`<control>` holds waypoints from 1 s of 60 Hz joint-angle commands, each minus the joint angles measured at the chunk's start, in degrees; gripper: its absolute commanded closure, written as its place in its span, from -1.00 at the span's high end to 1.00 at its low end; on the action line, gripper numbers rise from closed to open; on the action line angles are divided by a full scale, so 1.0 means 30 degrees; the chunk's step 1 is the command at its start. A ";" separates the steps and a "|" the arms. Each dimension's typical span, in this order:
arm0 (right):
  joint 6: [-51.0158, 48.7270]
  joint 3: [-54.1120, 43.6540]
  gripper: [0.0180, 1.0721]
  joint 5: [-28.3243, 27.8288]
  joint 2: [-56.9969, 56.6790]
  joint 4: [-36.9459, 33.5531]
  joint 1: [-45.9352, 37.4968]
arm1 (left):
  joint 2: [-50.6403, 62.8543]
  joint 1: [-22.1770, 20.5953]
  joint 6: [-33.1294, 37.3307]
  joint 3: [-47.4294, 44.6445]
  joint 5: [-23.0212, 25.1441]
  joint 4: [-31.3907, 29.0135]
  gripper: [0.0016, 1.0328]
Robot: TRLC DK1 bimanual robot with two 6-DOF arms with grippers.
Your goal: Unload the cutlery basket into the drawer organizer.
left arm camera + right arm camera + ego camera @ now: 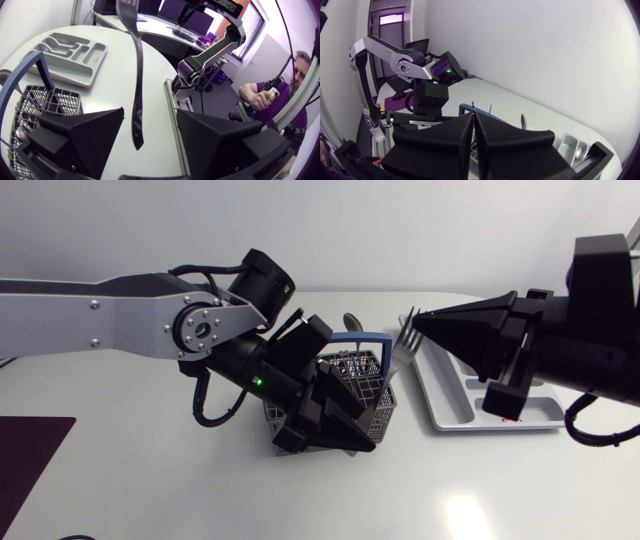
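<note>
Steel fork [404, 342] pinched in right gripper [416, 321] jaws, clear of grey mesh cutlery basket [388, 405]. Left gripper [150, 117] jaws spread. Next: lower into light-grey plastic drawer organizer [441, 424] beneath right jaws, match slot.

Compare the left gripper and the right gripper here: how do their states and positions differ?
The left gripper is open, its fingers wide apart and gripping nothing; the right gripper is shut on a fork. The left gripper is at the basket; the right gripper is by the organizer. Both have black wedge-shaped fingers.
</note>
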 commanded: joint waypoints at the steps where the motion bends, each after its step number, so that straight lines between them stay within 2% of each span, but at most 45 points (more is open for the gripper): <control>1: 0.0616 0.0657 -0.84 -0.0245 0.0155 0.0391 0.0147 | 0.0431 0.0222 -0.0171 0.0554 0.0514 -0.0152 0.28; 6: 0.0616 0.0745 -0.84 -0.0274 0.0184 0.0391 0.0176 | 0.0489 0.0310 -0.0171 0.0554 0.0865 -0.0123 -0.01; 10: 0.0616 0.0774 -0.84 -0.0274 0.0155 0.0391 0.0205 | 0.0548 0.0398 -0.0171 0.0554 0.1041 -0.0123 -0.36; 12: 0.0616 0.0803 -0.84 -0.0274 0.0155 0.0391 0.0234 | 0.0548 0.0486 -0.0171 0.0554 0.1041 -0.0123 -0.47; 25: 0.0616 0.0862 -0.84 -0.0304 0.0125 0.0362 0.0234 | 0.0577 0.0574 -0.0171 0.0525 0.1539 -0.0211 -0.58; 39: 0.0616 0.0686 -0.83 -0.0304 0.0008 0.0391 0.0234 | 0.0577 0.0398 -0.0083 0.0525 0.1657 -0.0533 -0.79; 46: 0.0616 0.0657 -0.79 -0.0216 -0.0051 0.0450 0.0176 | 0.0548 0.0369 -0.0053 0.0642 0.1627 -0.0650 -0.81; 52: 0.0616 0.0598 -0.58 -0.0011 -0.0226 0.0509 0.0117 | 0.0460 0.0457 -0.0112 0.0730 0.1598 -0.0709 -0.82; 56: 0.0646 0.0540 -0.29 0.0312 -0.0490 0.0626 -0.0059 | 0.0226 0.0515 -0.0171 0.0760 0.1071 -0.0709 -0.82; 60: 0.0646 0.0540 0.10 0.0458 -0.0666 0.0626 -0.0234 | -0.0067 0.0515 -0.0200 0.0760 0.0309 -0.0709 -0.82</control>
